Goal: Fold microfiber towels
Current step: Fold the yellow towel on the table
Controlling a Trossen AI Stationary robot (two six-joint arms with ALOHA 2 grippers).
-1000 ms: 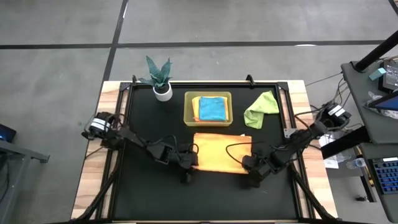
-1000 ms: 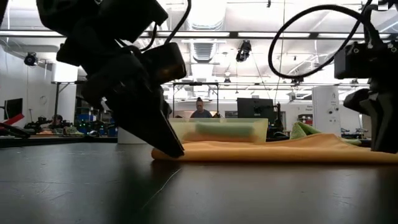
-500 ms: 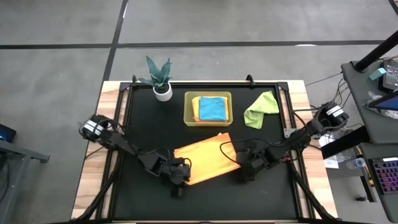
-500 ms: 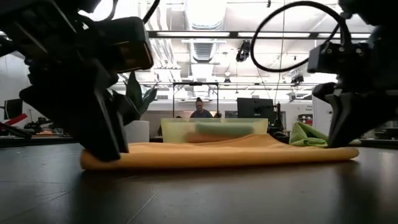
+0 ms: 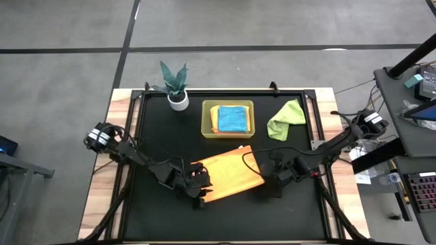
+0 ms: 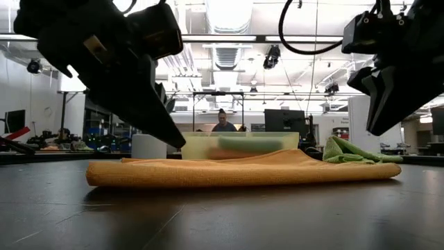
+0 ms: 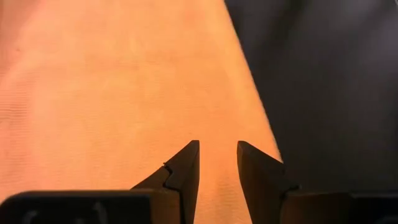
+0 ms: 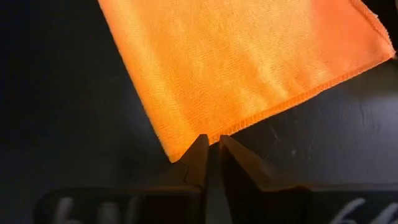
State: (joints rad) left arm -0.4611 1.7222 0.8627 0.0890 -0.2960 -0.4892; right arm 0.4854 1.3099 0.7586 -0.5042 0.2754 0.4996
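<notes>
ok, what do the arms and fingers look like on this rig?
Two dark, slim jointed arms with looping black cables. Left gripper and right gripper each have two black, wedge-shaped fingers tapering to points. White-marked housings sit at each arm's base, by the wooden table edge.

Grey concrete floor (image 5: 61,61) around the table; bright ceiling lights (image 6: 229,14), monitors (image 6: 281,119), benches, a person (image 6: 223,123) beyond.

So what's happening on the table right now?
Both arms are working the folded orange towel at the table's front centre. The left gripper hangs over it with a small gap between its fingers, and the right gripper sits at the towel's corner, fingers nearly together; neither visibly holds cloth. A teal towel lies in the bin, and a crumpled green towel waits to the right.
</notes>
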